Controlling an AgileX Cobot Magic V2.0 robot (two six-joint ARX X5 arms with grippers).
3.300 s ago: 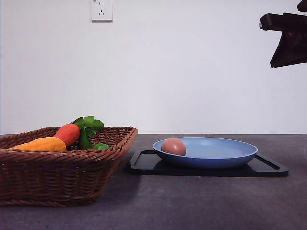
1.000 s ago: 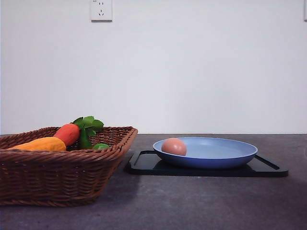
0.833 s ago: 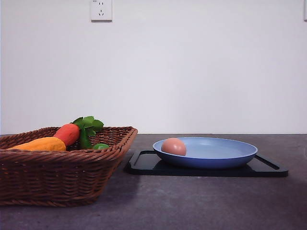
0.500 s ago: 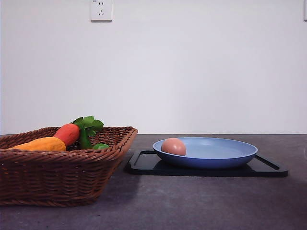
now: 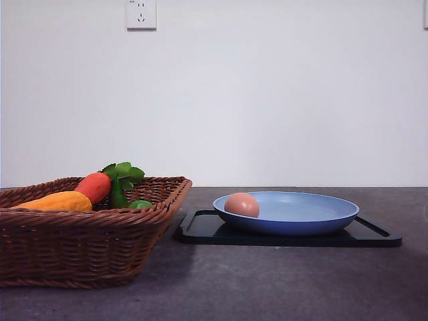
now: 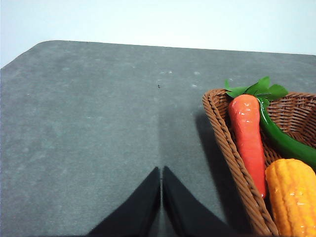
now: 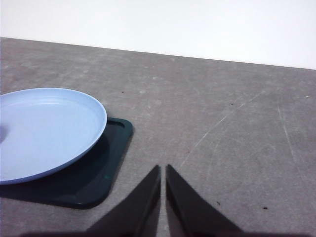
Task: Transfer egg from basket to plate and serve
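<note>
The brownish-pink egg lies inside the light-blue plate, near its left rim. The plate rests on a flat black tray. To the left stands the dark brown wicker basket, whose corner shows in the left wrist view. My left gripper is shut, hovering over bare table beside the basket. My right gripper is shut too, over bare table just off the tray's corner. Neither gripper holds anything.
In the basket lie a red-orange carrot with green leaves, a yellow corn cob and a green pepper. A wall socket sits high on the white wall. The grey table stretches in front.
The black arm seen at the upper right 3.3 s ago has left the front view. Over the last second nothing has moved.
</note>
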